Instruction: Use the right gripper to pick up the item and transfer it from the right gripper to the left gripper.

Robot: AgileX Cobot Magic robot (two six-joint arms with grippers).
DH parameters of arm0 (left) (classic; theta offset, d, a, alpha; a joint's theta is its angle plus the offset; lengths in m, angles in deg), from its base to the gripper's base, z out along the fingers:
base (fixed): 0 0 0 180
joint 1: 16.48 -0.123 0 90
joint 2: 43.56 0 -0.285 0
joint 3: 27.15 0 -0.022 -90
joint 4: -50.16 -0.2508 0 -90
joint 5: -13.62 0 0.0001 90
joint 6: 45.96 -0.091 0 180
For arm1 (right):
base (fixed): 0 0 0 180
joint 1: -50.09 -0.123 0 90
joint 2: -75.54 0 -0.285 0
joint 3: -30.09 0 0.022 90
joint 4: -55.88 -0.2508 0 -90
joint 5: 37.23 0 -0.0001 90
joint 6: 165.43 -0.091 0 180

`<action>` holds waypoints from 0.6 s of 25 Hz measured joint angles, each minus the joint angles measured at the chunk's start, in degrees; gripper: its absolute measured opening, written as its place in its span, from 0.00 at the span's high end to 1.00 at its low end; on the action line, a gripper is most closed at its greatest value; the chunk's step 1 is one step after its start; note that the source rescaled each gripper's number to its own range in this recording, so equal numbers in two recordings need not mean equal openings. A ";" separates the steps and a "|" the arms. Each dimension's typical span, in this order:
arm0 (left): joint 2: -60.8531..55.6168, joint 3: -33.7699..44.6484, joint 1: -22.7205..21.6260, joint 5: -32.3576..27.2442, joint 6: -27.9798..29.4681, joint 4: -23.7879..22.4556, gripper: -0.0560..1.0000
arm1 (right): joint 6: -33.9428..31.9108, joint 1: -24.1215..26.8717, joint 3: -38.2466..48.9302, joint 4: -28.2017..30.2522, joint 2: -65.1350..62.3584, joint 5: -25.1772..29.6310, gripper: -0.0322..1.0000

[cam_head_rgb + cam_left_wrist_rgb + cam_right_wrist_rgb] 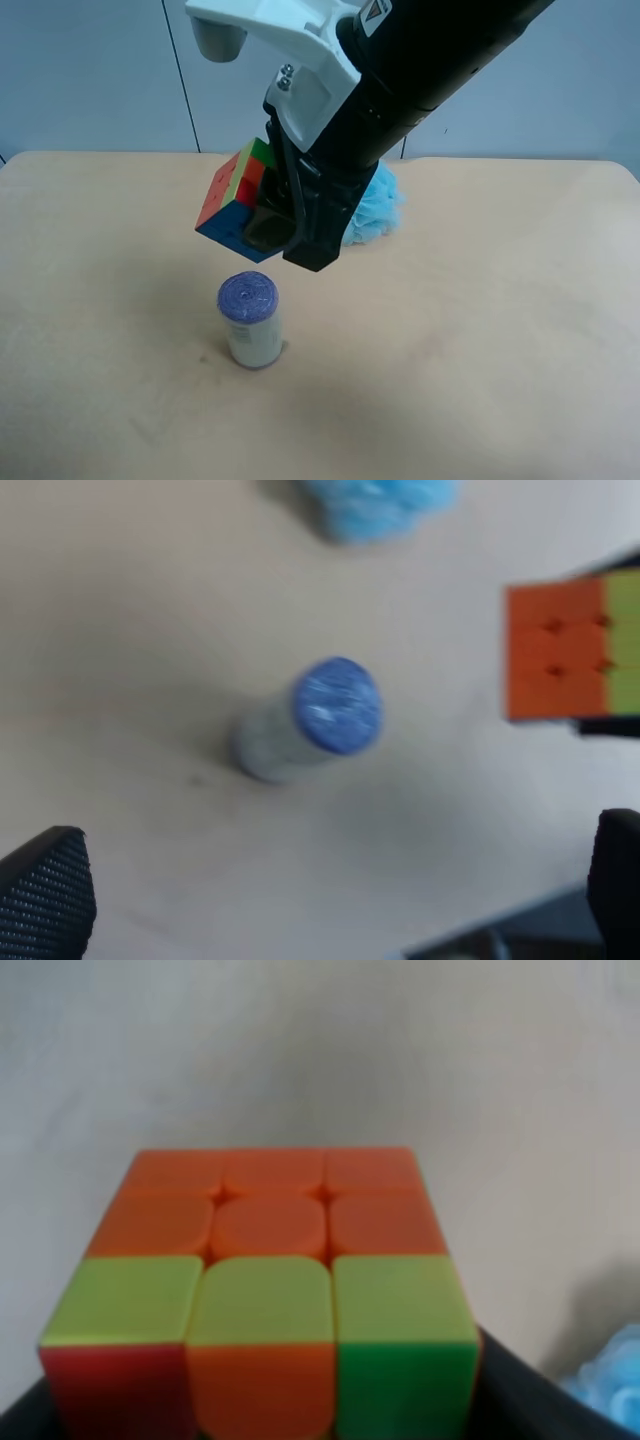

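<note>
- 1 puzzle cube [235,200], 3x3, glossy plastic squares with rounded corners; orange, red, yellow-green, green and blue faces seen. Lifted clear of the table, tilted with 1 corner down, hanging above and just behind the cylinder in the exterior high view. Fills the right wrist view [265,1290]: 2 rows of orange, 1 row of yellow-green, then red, orange and green squares below.
- 1 cylinder [250,320], upright on the table, white matte side, round purple top with a swirled texture; top reads blue in the left wrist view [335,705]. Apart from the cube.
- 1 right gripper [280,235], black, short fingers, white moulded bracket with 2 screws near the wrist. Clamped on the cube from 2 opposite sides; black finger edges at the lower corners of the right wrist view.
- 1 bath pouf [378,210], light blue, fluffy mesh, on the table, mostly hidden behind the right gripper.
- 1 table [480,380], pale wood-look top, smooth and matte, rounded corners.
- 1 left gripper [330,880], seen only in the left wrist view: 2 black fingers [45,895] with a fine gridded texture, spread wide at opposite edges, nothing between them, cylinder on the table below.
</note>
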 joint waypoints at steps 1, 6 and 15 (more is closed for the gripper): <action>1.00 0.00 1.12 -0.48 -0.12 0.59 0.00 | 0.39 0.00 0.00 -0.36 0.00 -0.66 0.97; 5.51 0.00 5.79 -1.49 -0.12 1.33 0.00 | 2.65 -0.93 0.00 -1.01 0.00 -3.58 0.97; 9.61 0.00 7.35 -1.57 -1.41 8.43 0.02 | 4.20 -5.13 0.00 -0.78 0.00 -9.27 0.97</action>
